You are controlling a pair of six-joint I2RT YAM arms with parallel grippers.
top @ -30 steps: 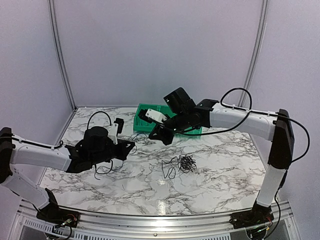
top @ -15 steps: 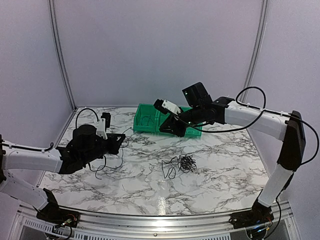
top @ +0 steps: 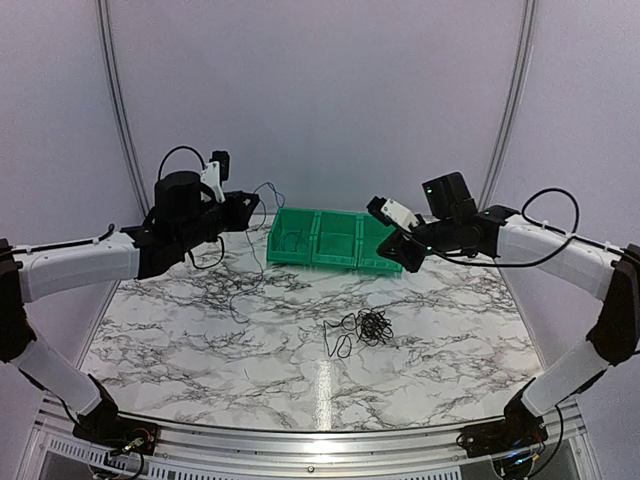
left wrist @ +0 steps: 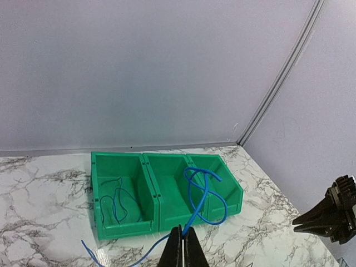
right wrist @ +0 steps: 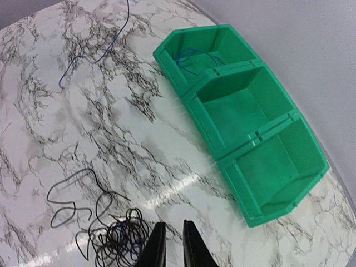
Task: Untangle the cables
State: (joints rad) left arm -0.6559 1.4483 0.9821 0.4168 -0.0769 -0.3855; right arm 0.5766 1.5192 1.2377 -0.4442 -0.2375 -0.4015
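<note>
Left arm held high, wrist over the table's [top: 450, 330] 10 o'clock. Left gripper [left wrist: 182, 246] pressed together, pinching the blue cable [left wrist: 199, 192]. The cable loops ahead of the fingers and trails down toward the marble; its lower end is too thin to trace from above.

Right arm reaches in from 4 o'clock, forearm lifted. Right gripper [right wrist: 173, 231] hangs at about 1 o'clock of the black clump [right wrist: 114, 239], fingers a narrow gap apart, nothing between them.

Clump lies near table centre, apart from both claws; strands too fine to count.

Green bins [top: 318, 260] at 12 o'clock. A loose wire [left wrist: 114, 203] lies in the left compartment, colour uncertain.
</note>
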